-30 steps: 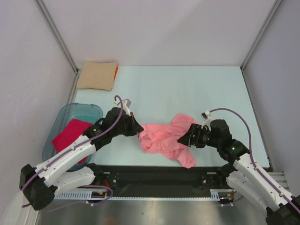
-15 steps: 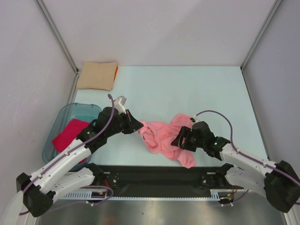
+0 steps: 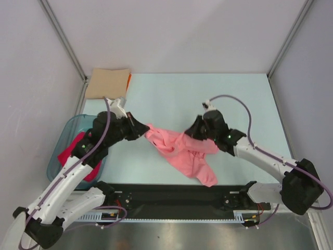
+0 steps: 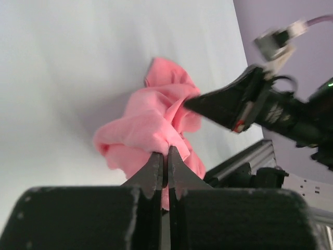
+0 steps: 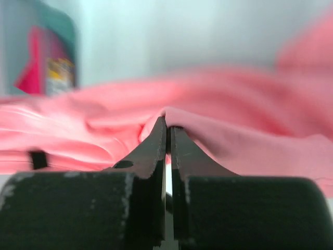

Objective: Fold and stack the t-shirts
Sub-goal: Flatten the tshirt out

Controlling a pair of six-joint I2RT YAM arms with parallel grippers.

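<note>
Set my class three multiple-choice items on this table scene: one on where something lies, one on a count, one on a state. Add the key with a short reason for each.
1. Where is the crimson-pink cloth shirt?
A. in the translucent teal plastic tub
B. draped over an arm
C. in a gripper

2. How many grippers pinch the crumpled salmon-pink t-shirt?
A. none
B. one
C. two

3. The tan cloth shirt at the far left corner is:
A. folded flat
B. crumpled
C. hanging in the air

Key:
1 A: it lies inside the tub's walls.
2 C: the left gripper and the right gripper are each shut on its cloth.
3 A: it lies as a neat rectangle.
</note>
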